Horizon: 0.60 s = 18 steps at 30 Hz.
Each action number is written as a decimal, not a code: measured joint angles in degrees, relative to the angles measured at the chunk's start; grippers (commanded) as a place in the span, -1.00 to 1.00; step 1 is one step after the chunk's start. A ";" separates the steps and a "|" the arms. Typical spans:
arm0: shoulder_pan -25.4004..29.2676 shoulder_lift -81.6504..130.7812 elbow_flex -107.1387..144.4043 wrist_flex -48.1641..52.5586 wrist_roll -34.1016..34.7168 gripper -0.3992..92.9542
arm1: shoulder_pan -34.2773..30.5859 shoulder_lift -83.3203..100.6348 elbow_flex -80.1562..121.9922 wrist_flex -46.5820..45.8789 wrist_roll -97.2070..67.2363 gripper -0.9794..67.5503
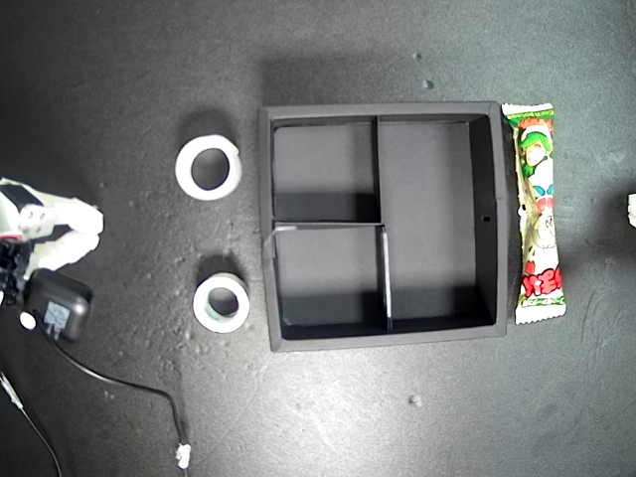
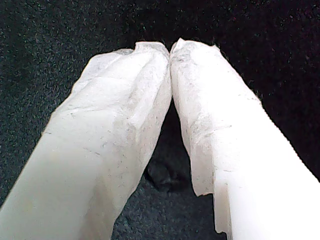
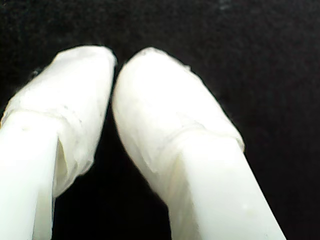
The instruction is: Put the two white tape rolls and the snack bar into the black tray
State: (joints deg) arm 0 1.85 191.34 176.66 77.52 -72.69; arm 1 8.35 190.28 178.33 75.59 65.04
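Nothing is loaded yet: both tape rolls point(image 1: 209, 167) and the snack bar point(image 1: 538, 213) lie outside the black tray point(image 1: 383, 115), and with my first claw point(image 2: 170, 47) and second claw point(image 3: 114, 62) both pressed together and empty, my next move means spreading one over a roll.

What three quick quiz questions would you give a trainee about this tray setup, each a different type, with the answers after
1. True or false: the black tray already holds a tape roll.
2. Multiple choice: in the exterior view, the snack bar lies (A) inside the tray, (B) just outside the tray's right wall, (C) between the rolls.
3. Short answer: which roll has a greenish core, the wider tape roll or the smaller tape roll?

Key: 1 false, all three compartments are bare. 2 B. 3 the smaller tape roll, nearer the exterior view's bottom; both rolls lie outside the tray on its left in that view.
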 measured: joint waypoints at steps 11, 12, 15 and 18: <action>-4.13 0.00 0.00 -17.14 1.23 -0.99 | 4.31 -0.62 0.00 -9.05 -4.22 -0.97; -4.48 0.00 0.00 -20.48 2.46 -0.98 | 3.60 -0.62 0.00 -11.16 -7.47 -0.97; -5.36 0.00 0.00 -28.48 3.96 -0.99 | 0.18 -0.09 0.00 -18.11 -16.70 -0.98; -4.48 0.00 0.00 -36.65 12.30 -0.99 | -1.93 0.35 0.00 -22.06 -16.88 -0.98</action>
State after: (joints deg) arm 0 -2.64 191.34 176.66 40.87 -60.38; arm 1 6.42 190.63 178.33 53.53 48.16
